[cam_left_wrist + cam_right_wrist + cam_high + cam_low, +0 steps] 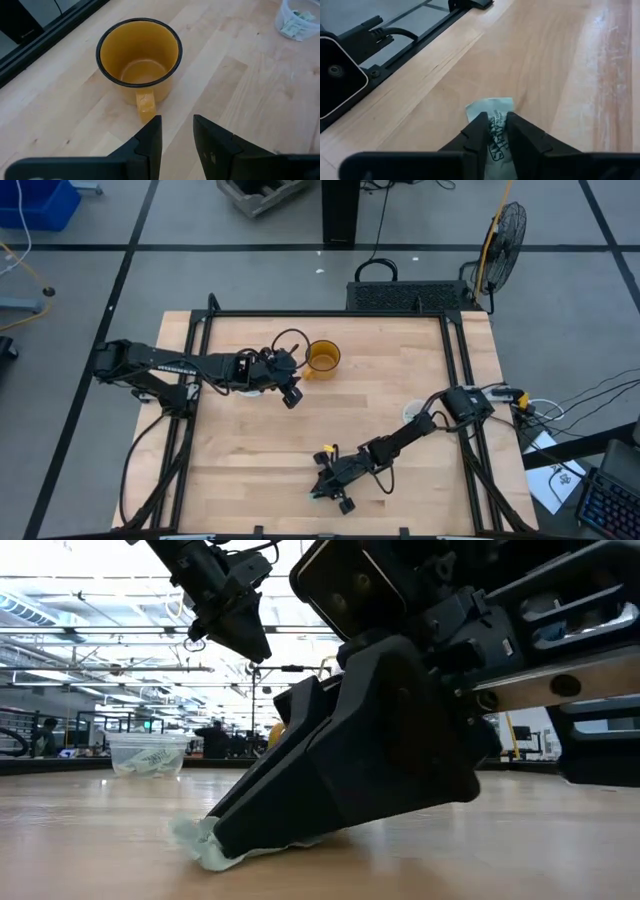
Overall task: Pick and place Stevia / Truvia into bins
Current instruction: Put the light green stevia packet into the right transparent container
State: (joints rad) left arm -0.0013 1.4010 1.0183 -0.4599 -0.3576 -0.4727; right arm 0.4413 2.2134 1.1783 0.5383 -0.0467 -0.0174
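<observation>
Down at the near edge of the tabletop (400, 380), the right gripper (494, 131) is pressing its tips onto a pale green Stevia sachet (492, 111), with the fingers (475, 132) narrowed around the packet's printed face. Seen level from the low camera, that sachet (205, 840) is lying flat on the wood, and the gripper's dark body (350, 770) is leaning steeply over it, touching its crumpled edge. From overhead, the same gripper (325, 480) is sitting close to the front rail, the right arm stretching back toward its mount at the right side.

Farther in, a clear cup (412, 412) is standing beside the right arm, and it is holding several sachets (295, 22), as the left wrist camera shows (295, 17).

Toward the back, the left gripper (177, 137) is hovering above the wood with a narrow gap between its fingers, gripping nothing, just short of the handle of an amber mug (140, 52). Overhead, that mug (322, 357) is standing upright beside the left gripper (290, 395).
</observation>
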